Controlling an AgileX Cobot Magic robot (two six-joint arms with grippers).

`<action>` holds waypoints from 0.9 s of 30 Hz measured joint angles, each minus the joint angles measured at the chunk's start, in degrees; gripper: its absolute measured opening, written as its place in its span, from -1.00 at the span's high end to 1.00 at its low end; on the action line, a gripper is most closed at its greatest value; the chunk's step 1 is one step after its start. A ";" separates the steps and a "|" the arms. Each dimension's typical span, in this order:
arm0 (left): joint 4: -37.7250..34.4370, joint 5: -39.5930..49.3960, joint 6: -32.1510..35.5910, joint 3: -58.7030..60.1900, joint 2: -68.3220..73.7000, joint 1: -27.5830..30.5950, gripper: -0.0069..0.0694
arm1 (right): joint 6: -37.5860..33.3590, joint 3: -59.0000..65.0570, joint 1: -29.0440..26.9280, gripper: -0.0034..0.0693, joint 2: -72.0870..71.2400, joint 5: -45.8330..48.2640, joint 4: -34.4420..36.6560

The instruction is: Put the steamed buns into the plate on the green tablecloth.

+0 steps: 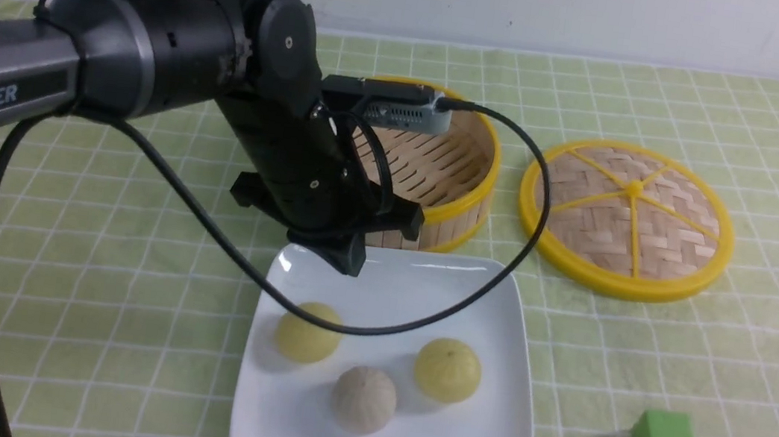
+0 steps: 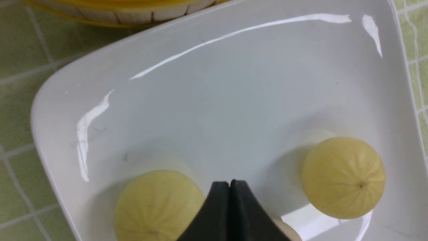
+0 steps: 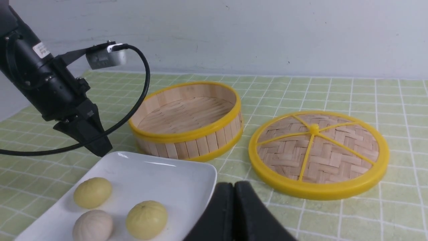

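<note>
The left gripper (image 2: pixel 230 183) and right gripper (image 3: pixel 234 184) are showing jaws pressed together, empty. The buns (image 1: pixel 447 369), lying in the plate (image 1: pixel 425 291), are likely soft and light, so pinching gently across the widest part is looking best.

The plate (image 1: pixel 425 287) was shiny, smooth and white. The basket (image 1: pixel 471 156) was thin wood strips, not shiny.

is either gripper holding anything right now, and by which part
Nothing is held. The left gripper is shut and empty above the plate, where all three steamed buns already lie. The right gripper is shut and empty too.
</note>
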 joint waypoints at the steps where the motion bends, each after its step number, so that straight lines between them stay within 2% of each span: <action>1: 0.01 0.00 0.00 0.00 0.00 0.00 0.81 | 0.00 0.00 0.00 0.88 0.00 0.00 0.00; 14: 2.19 0.14 0.44 0.00 0.00 0.00 0.81 | 0.00 3.01 -1.28 0.85 -3.25 0.35 0.00; 18: 3.05 1.06 0.44 0.00 -0.99 0.00 0.81 | 0.00 7.44 -7.12 0.83 -6.41 0.48 0.00; 23: 6.29 3.51 0.44 0.00 -7.87 0.00 0.81 | 0.00 16.02 -18.58 0.82 -9.58 0.82 0.05; 27: 8.68 5.73 0.44 0.00 -13.36 0.00 0.81 | 0.00 19.21 -22.16 0.80 -9.60 1.71 0.05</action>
